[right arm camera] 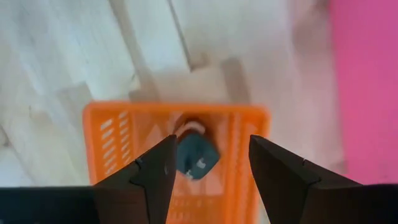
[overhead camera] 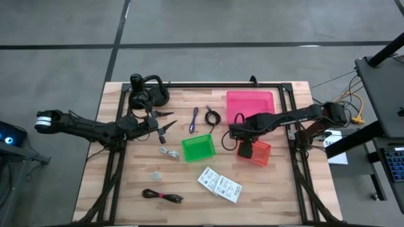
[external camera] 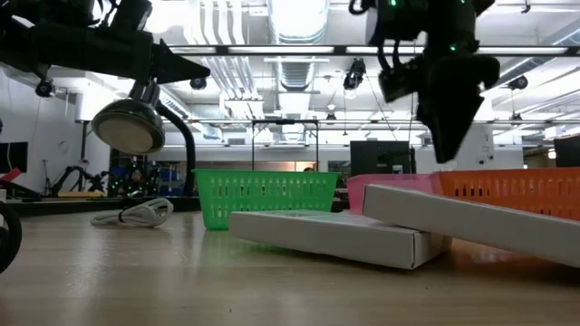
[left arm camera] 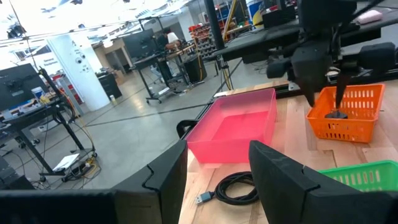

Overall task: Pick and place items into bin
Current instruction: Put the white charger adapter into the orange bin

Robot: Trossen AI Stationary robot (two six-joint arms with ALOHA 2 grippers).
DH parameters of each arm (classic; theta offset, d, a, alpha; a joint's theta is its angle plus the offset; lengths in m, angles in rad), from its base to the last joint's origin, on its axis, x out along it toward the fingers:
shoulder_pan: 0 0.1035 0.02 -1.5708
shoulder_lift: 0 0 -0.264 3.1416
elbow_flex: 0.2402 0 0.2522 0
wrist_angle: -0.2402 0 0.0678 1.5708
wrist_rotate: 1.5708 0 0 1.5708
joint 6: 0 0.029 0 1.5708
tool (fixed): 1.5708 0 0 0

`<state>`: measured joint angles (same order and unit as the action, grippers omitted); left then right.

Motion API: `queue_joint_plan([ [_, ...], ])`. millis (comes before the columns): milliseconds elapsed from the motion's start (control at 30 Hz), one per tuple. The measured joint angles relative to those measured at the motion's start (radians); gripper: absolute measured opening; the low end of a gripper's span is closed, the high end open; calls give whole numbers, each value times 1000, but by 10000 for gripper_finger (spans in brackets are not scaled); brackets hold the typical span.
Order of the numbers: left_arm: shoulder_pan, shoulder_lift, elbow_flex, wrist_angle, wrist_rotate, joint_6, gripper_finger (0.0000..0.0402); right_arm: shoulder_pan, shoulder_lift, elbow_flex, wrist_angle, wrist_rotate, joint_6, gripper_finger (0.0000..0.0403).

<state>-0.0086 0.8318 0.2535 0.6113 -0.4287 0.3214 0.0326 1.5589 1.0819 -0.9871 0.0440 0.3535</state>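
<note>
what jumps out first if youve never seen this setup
Three bright bins in mid-table draw the eye: a pink bin at the far side, a green basket and an orange basket nearer. The right gripper hangs open directly above the orange basket, where a small dark piece lies inside. The left gripper waits open beside the black desk lamp, with cables and white packets scattered on the wood.

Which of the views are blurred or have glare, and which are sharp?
Right wrist view: soft, the orange basket and wood smeared. Low view: ceiling lights glare, the right gripper only a dark shape. Left wrist view: bright glare upper left. High view: evenly lit, table clear.
</note>
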Motion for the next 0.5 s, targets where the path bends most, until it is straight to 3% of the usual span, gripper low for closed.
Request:
queue_joint_plan([
  [233, 0, 0, 0, 0, 0, 0, 158, 0, -2, 26, 127, 218, -131, 187],
  [500, 0, 0, 0, 0, 0, 0, 158, -5, -13, -51, 427, 235, -334, 187],
])
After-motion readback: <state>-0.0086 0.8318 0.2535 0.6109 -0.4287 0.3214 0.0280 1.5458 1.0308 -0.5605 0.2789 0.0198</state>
